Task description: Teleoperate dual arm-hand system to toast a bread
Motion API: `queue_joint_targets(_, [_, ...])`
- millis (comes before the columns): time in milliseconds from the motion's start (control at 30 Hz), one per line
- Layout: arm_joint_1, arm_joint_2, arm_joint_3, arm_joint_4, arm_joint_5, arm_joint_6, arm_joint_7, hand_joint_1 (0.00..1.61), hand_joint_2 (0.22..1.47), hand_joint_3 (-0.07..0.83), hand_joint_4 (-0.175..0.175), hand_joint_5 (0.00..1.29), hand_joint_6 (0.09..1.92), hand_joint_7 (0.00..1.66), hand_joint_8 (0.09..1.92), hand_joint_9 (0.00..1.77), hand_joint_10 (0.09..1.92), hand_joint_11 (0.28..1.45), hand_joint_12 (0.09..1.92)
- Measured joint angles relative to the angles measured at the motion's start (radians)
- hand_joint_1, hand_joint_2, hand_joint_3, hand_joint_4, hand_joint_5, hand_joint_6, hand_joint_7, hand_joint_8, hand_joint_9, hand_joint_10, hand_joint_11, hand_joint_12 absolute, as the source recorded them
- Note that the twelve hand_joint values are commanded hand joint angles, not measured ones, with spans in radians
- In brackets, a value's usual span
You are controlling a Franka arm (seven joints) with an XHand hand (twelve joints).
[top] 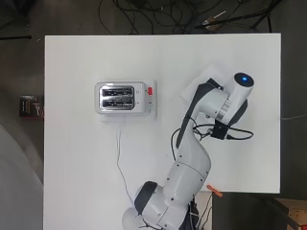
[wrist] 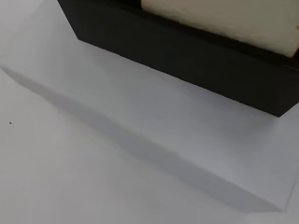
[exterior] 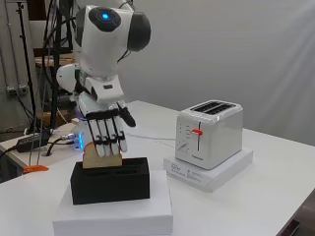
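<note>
Side view first: the hand [exterior: 106,129] hangs fingers-down over the black holder [exterior: 110,181], and the slice of bread [exterior: 101,158] stands upright in that holder's slot at its arm-side end. The fingers [exterior: 109,135] run straight down across the face of the bread, their tips level with its upper part, right against it or just in front; contact I cannot confirm. The thumb [exterior: 126,115] juts out to the side, away from the slice. So the fingers are extended, not curled round anything, and the bread sits in the holder, not lifted.

The holder rests on a flat white box [exterior: 114,209] on the white table [exterior: 275,196]. Well apart from it stands the toaster [exterior: 210,132], white, on its own white base [exterior: 209,174], with its red lever [exterior: 197,132] facing the holder.

From overhead, the toaster [top: 121,97] shows two slots, with the red lever [top: 150,90] on the side toward the arm; the arm covers the hand and the bread here.

The wrist view shows the holder's dark wall [wrist: 187,60], a pale edge of bread [wrist: 224,18] above it, and the white box [wrist: 154,135] beneath.
</note>
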Motion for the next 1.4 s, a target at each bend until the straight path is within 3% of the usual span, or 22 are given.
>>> queue_joint_targets(133, [0.000, -0.002, 0.013, -0.026, -0.064, 0.027, -0.028, 0.27, 0.98, -0.021, -0.034, 0.33, 0.09, 0.49, 0.09, 0.58, 0.09, 0.44, 0.09])
queue_joint_targets(267, [0.001, -0.029, 0.021, -0.076, -0.151, 0.056, -0.024, 0.29, 0.96, -0.017, 0.010, 0.37, 0.09, 0.51, 0.09, 0.61, 0.09, 0.46, 0.09])
queue_joint_targets(733, [-0.020, -0.103, -0.011, -0.215, -0.134, 0.155, -0.062, 0.45, 0.95, -0.003, 0.037, 0.44, 0.09, 0.53, 0.09, 0.61, 0.09, 0.44, 0.09])
queue_joint_targets(967, [-0.043, -0.079, -0.037, -0.154, -0.029, 0.098, -0.101, 0.52, 0.99, 0.008, 0.035, 0.46, 0.09, 0.55, 0.09, 0.64, 0.09, 0.44, 0.09])
queue_joint_targets(1333, [-0.069, 0.032, -0.021, -0.041, -0.011, 0.070, -0.107, 0.47, 1.06, 0.015, 0.024, 0.45, 0.09, 0.61, 0.09, 0.69, 0.09, 0.46, 0.09])
queue_joint_targets(1367, [-0.072, 0.041, -0.020, -0.033, -0.012, 0.068, -0.108, 0.59, 1.09, 0.010, 0.051, 0.59, 0.09, 0.78, 0.09, 0.85, 0.09, 0.54, 0.09])
queue_joint_targets(1400, [-0.075, 0.052, -0.018, -0.021, -0.014, 0.065, -0.108, 0.89, 1.08, 0.006, -0.026, 0.72, 0.36, 0.94, 0.25, 0.99, 0.34, 0.66, 0.09])
